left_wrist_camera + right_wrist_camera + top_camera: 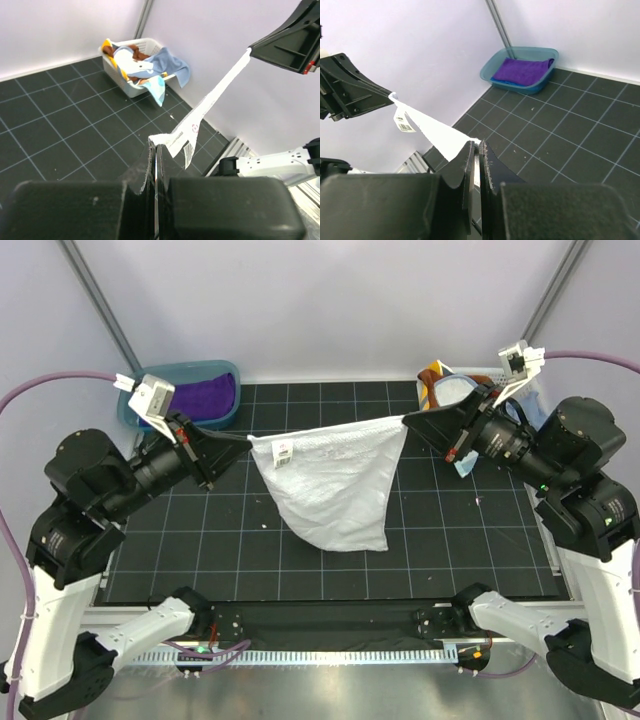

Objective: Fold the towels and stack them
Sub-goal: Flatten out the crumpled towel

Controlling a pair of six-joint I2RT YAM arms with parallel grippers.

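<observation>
A white towel (330, 485) hangs stretched between both arms above the black grid mat, its lower part drooping to a broad, blunt edge. My left gripper (248, 440) is shut on its left corner, where a barcode tag (284, 450) dangles. My right gripper (406, 421) is shut on the opposite corner. From the left wrist the white towel (200, 112) runs as a taut strip from my fingertips up to the other gripper. In the right wrist view the white towel (432, 131) leads away to the left gripper. A purple towel (200, 395) lies folded in the teal tub (228, 370).
A white basket (131, 87) at the back right holds light blue and orange-brown towels (160, 67). The teal tub (520, 71) stands in the back left corner. Grey walls close the back and sides. The mat's front edge meets a metal rail (330, 655).
</observation>
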